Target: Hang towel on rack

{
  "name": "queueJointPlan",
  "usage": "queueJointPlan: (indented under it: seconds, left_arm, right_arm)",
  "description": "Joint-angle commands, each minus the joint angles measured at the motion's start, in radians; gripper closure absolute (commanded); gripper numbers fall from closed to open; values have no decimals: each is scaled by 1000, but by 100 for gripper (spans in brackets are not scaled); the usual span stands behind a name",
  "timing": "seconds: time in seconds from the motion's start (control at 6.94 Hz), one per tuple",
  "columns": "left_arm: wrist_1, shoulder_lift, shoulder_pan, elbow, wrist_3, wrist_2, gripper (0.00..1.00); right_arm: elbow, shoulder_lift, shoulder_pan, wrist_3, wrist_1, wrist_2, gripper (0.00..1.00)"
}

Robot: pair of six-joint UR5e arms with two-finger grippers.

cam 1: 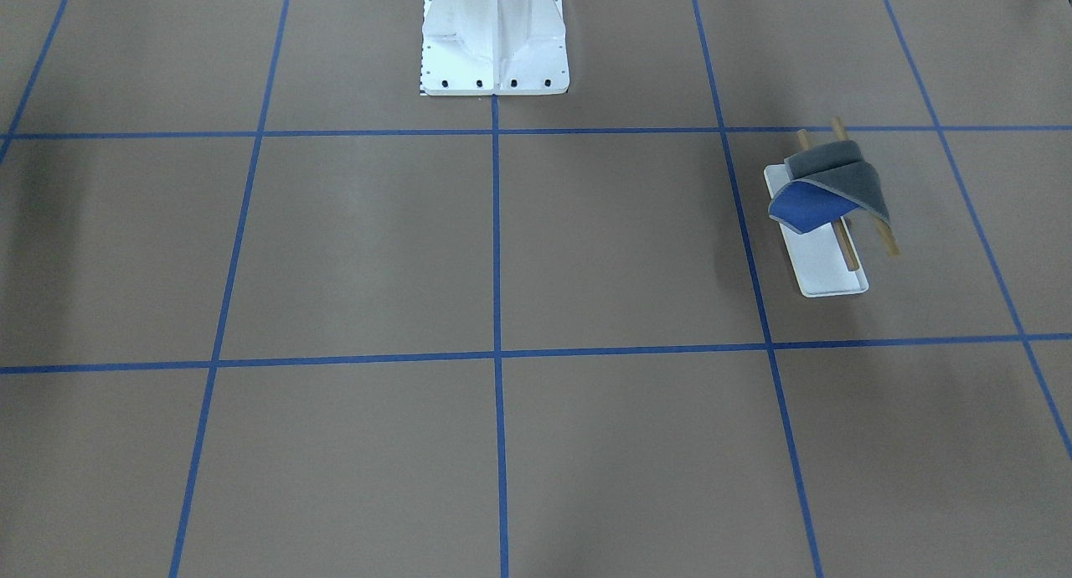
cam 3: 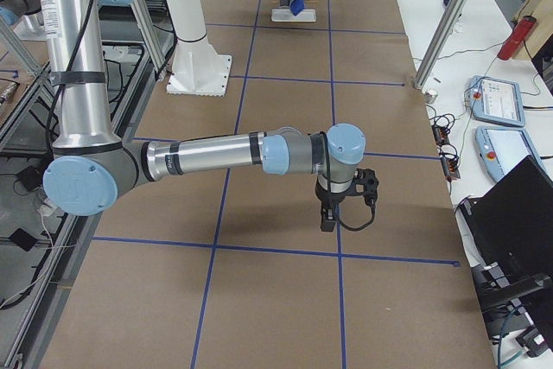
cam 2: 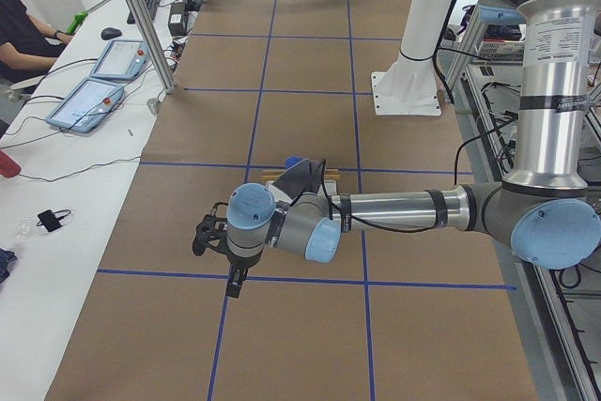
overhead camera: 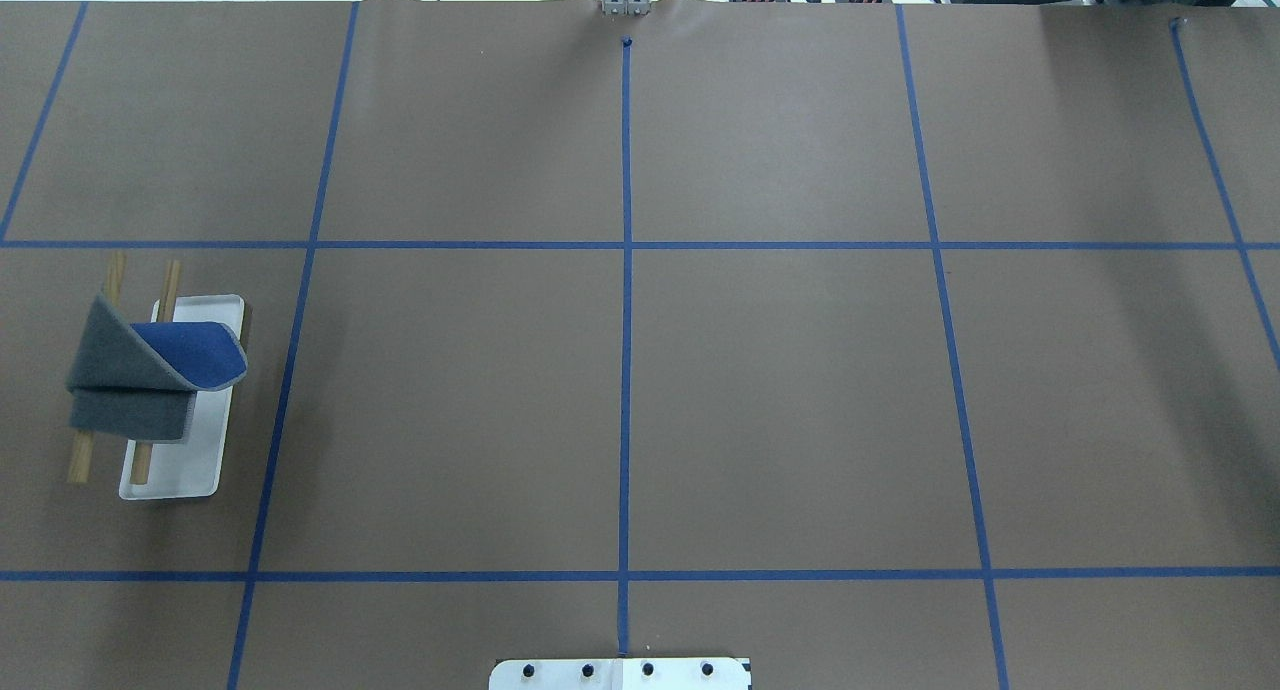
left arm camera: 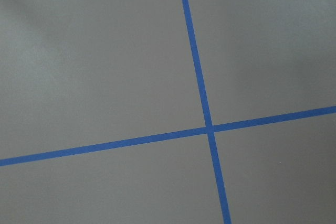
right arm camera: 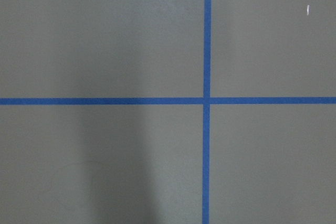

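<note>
Left end effector (cam 2: 235, 281) hangs over surface (cam 2: 141, 326); spread or pressed together, cannot tell. Right end effector (cam 3: 328, 218): same, cannot tell. Neither touches towel (overhead camera: 135, 375). Towel lies across both rods of rack (overhead camera: 190, 465), lopsided, blue flap turned up. Risk: uneven drape slides off if rack gets nudged.

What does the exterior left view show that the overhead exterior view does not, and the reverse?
Only exterior left: the left arm reaching over the table, an operator, two teach pendants. Only overhead: the rack's white tray and both wooden rods, no arm in front. Both: the towel draped on the rack, blue tape lines, the white pedestal base.
</note>
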State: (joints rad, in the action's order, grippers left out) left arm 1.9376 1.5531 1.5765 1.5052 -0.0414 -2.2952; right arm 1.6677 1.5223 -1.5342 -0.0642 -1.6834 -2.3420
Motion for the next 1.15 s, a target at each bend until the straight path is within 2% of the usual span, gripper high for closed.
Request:
queueJointPlan:
  seconds: [0.0, 0.29, 0.58, 1.01]
  left_arm:
    - [-11, 4, 0, -8, 0, 42, 2]
    - [-58, 2, 0, 18, -9, 33, 2]
    - [-234, 10, 0, 128, -9, 30, 2]
    - [-233, 10, -1, 112, -8, 30, 2]
  right_arm:
    - [-2, 54, -38, 37, -7, 6, 0]
    - [-2, 85, -50, 58, -9, 6, 0]
    - [12, 119, -53, 58, -7, -2, 0]
    - [33, 90, -55, 58, -69, 0, 0]
